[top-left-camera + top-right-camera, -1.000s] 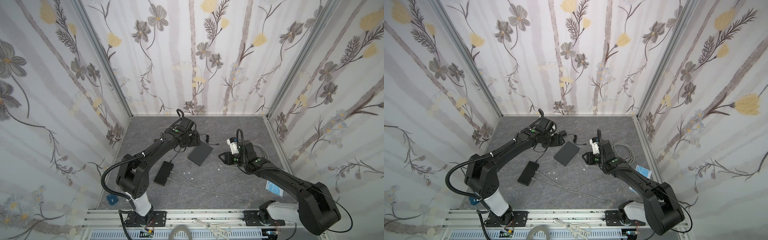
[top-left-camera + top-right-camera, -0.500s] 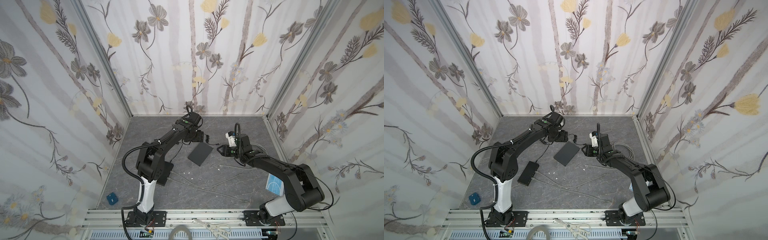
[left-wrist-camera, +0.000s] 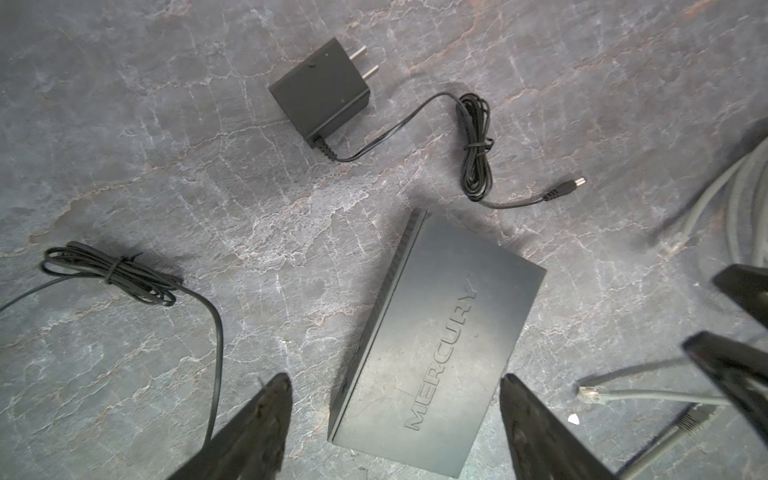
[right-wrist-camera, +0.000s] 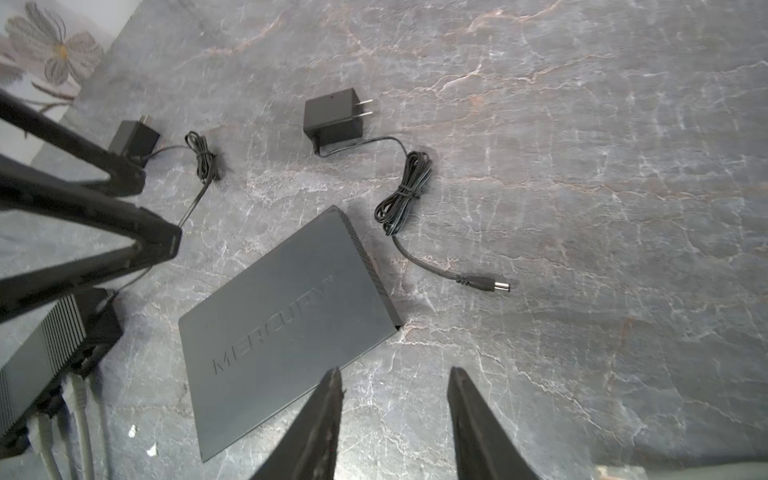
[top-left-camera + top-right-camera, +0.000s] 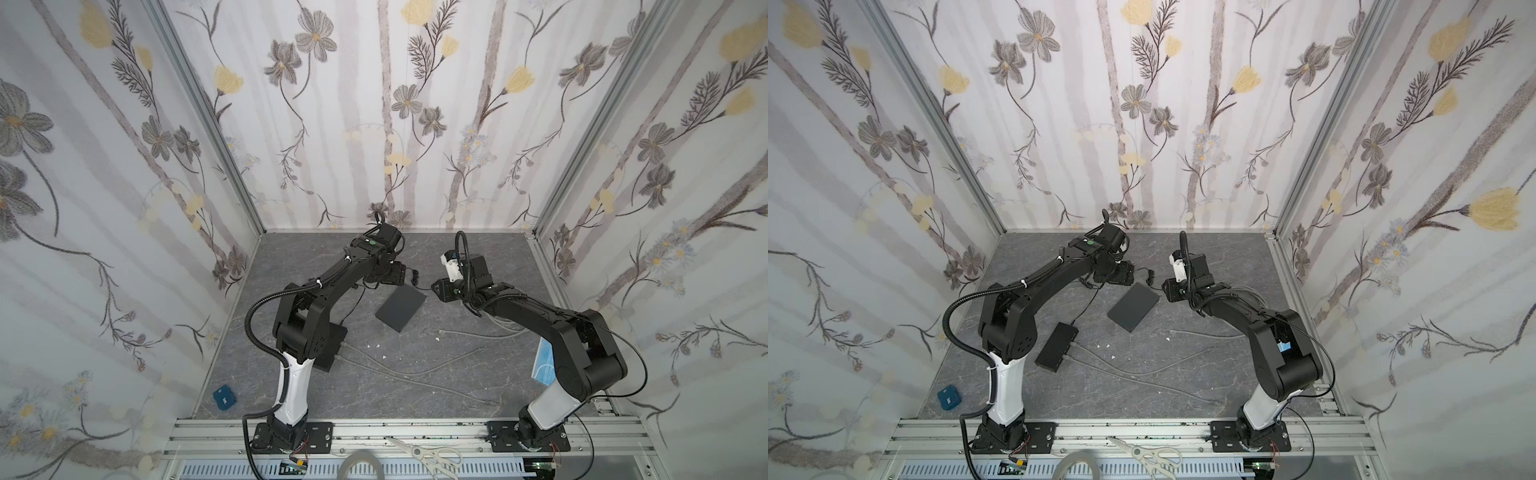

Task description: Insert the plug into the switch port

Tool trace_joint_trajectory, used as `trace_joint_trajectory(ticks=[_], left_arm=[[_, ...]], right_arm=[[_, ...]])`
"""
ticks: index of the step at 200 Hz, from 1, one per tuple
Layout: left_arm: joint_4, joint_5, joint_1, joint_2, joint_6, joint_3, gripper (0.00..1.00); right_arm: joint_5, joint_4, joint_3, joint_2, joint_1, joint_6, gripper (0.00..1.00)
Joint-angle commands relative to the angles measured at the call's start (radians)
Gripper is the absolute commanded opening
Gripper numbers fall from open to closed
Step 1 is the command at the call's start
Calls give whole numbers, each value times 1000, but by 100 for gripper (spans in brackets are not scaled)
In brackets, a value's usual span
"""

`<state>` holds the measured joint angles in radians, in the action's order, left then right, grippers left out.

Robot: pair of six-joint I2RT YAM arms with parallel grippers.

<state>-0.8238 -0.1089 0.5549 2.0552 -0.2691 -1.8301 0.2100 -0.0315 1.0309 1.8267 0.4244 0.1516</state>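
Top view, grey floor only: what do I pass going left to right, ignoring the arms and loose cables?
small blue box → black switch → flat dark grey switch → blue and white packet

Bare grey tabletop lies open along the far wall. At centre the Mercury switch sits flat; just beyond its far end lie a power adapter, its bundled cord and the barrel plug, which has clear surface on every side but the cord's. On the left, a second switch trails grey network cables over the near floor. A grey cable coil crowds the right. The left gripper and right gripper, both with jaws apart, hang close together near the central switch's far end, leaving a narrow gap between them.
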Motion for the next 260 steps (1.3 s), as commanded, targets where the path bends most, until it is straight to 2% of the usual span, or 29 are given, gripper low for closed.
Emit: trace_joint_trajectory(ticks=[1, 16, 34, 95, 159, 188, 232, 260], left_arm=[[6, -47, 0, -24, -14, -5, 80], [6, -79, -1, -32, -28, -2, 80], [15, -113, 0, -48, -40, 4, 80], [19, -86, 1, -89, -32, 29, 80], [8, -72, 0, -91, -18, 23, 80], [6, -77, 0, -91, -19, 25, 80], [20, -76, 0, -84, -24, 39, 80], [23, -114, 0, -67, -40, 33, 80]], right_arm=[[-109, -74, 48, 23, 29, -145, 43], [-176, -115, 87, 40, 46, -171, 43], [-201, -142, 116, 52, 50, -182, 43], [-335, -213, 195, 82, 43, -197, 43], [-281, -300, 356, 234, 74, -274, 44], [-222, -319, 429, 318, 77, -263, 45], [-227, -326, 554, 433, 84, -200, 45], [-236, -361, 645, 504, 92, -194, 45]])
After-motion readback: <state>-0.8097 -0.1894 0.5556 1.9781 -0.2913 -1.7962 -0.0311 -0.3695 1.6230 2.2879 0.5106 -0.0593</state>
